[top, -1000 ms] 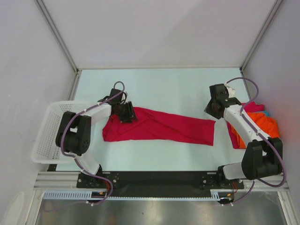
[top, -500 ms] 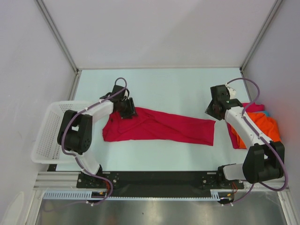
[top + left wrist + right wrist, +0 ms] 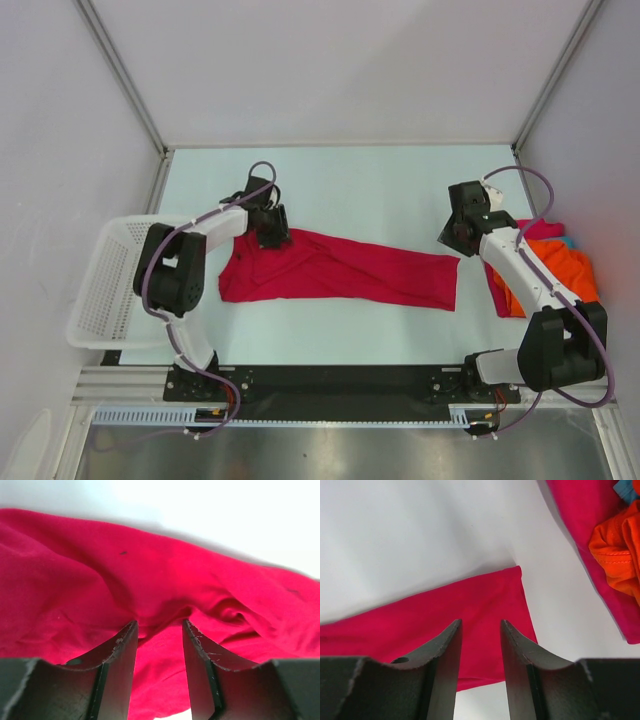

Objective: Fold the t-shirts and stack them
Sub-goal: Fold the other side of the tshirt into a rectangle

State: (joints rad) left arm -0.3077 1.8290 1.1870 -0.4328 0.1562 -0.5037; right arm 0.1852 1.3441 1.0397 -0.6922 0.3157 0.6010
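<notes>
A crimson red t-shirt (image 3: pixel 335 268) lies stretched in a long band across the middle of the table. My left gripper (image 3: pixel 272 237) is at its upper left corner, jaws open, with red cloth (image 3: pixel 160 580) bunched just ahead of the fingers. My right gripper (image 3: pixel 452 240) hovers open above the shirt's right end (image 3: pixel 485 610), holding nothing. A pile of orange (image 3: pixel 560 265), magenta-pink (image 3: pixel 540 228) and teal shirts lies at the right edge; it also shows in the right wrist view (image 3: pixel 620 555).
A white lattice basket (image 3: pixel 100 290) hangs off the table's left edge. Grey walls and metal frame posts close in the back and sides. Bare pale table (image 3: pixel 360 190) lies behind the shirt.
My left gripper has shifted slightly up and right along the shirt's upper left corner. The right arm has barely moved. The red shirt lies the same.
</notes>
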